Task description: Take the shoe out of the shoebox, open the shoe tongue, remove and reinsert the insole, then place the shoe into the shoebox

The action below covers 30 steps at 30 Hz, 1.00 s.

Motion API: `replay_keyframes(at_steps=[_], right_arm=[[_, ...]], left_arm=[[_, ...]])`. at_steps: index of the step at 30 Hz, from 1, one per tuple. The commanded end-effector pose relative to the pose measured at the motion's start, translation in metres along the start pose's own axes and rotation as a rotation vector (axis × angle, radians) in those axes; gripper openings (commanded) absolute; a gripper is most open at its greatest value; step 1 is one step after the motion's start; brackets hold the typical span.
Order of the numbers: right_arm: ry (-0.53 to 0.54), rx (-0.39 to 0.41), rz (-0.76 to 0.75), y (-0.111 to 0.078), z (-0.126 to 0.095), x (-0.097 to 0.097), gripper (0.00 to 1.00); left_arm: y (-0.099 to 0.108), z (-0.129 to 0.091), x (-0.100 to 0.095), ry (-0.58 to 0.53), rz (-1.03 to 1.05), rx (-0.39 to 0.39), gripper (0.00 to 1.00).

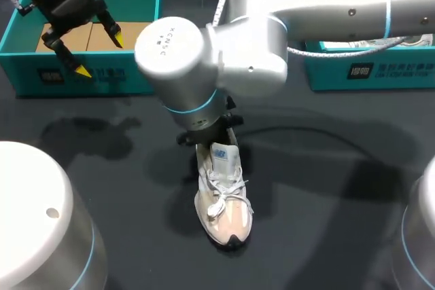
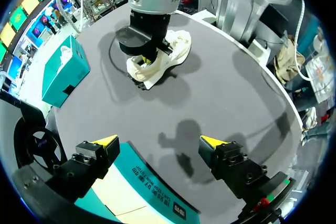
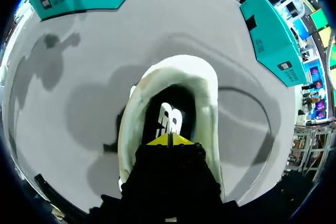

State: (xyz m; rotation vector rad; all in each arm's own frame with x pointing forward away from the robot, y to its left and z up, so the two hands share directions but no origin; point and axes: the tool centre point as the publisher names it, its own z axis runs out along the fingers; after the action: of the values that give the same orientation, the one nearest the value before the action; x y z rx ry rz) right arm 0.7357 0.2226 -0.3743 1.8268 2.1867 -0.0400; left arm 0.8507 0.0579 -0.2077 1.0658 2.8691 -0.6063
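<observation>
Two teal boxes on table: shoebox at 11 o'clock, second box at 1 o'clock. Shoe sits at table centre, toe toward 6 o'clock. Left gripper is spread wide over shoebox. Right gripper has tips together in shoe opening. Shoe is likely light with a soft upper, best held at its stiffer heel end.

place: you're in a robot lab
proof: your left arm, right arm, dark table, teal shoebox on it
</observation>
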Motion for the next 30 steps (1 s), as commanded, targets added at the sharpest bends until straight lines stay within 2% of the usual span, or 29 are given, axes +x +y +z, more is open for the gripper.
replay_keyframes(at_steps=[1, 4, 6, 9, 10, 11, 12, 15, 17, 18, 24, 30], right_arm=[[-0.331, 0.047, 0.065, -0.004, 0.008, 0.018, 0.00], [-0.393, 0.066, 0.088, -0.010, 0.000, 0.012, 0.00], [-0.391, 0.089, 0.089, -0.012, 0.000, 0.007, 0.00], [-0.206, 0.191, 0.080, -0.010, 0.019, -0.006, 0.00], [-0.106, 0.245, 0.056, -0.008, 0.027, -0.008, 0.00], [-0.054, 0.264, 0.059, -0.007, 0.034, -0.008, 0.00], [0.037, 0.327, 0.029, -0.006, 0.042, -0.009, 0.00], [0.165, 0.397, 0.004, -0.008, 0.055, -0.008, 0.00], [0.234, 0.385, -0.001, -0.010, 0.058, -0.009, 0.00], [0.271, 0.404, -0.016, -0.011, 0.059, -0.010, 0.00], [0.417, 0.360, -0.079, -0.012, 0.055, -0.011, 0.00], [0.494, 0.326, -0.120, -0.010, 0.044, -0.010, 0.00]], left_arm=[[0.000, 0.000, 0.000, 0.002, 0.001, -0.001, 1.00], [0.000, 0.000, 0.000, 0.002, 0.001, -0.001, 1.00], [0.000, 0.000, 0.000, 0.002, 0.001, -0.001, 1.00], [0.000, 0.000, 0.000, 0.002, 0.001, -0.001, 1.00], [0.000, 0.000, 0.000, 0.002, 0.001, -0.001, 1.00], [0.000, 0.000, 0.000, 0.002, 0.001, -0.001, 1.00], [0.000, 0.000, 0.000, 0.002, 0.001, -0.001, 1.00], [0.000, 0.000, 0.000, 0.002, 0.001, -0.001, 1.00], [0.000, 0.000, 0.000, 0.002, 0.001, -0.001, 1.00], [0.000, 0.000, 0.000, 0.002, 0.001, -0.001, 1.00], [0.000, 0.000, 0.000, 0.002, 0.001, -0.001, 1.00], [0.000, 0.000, 0.000, 0.002, 0.001, -0.001, 1.00]])
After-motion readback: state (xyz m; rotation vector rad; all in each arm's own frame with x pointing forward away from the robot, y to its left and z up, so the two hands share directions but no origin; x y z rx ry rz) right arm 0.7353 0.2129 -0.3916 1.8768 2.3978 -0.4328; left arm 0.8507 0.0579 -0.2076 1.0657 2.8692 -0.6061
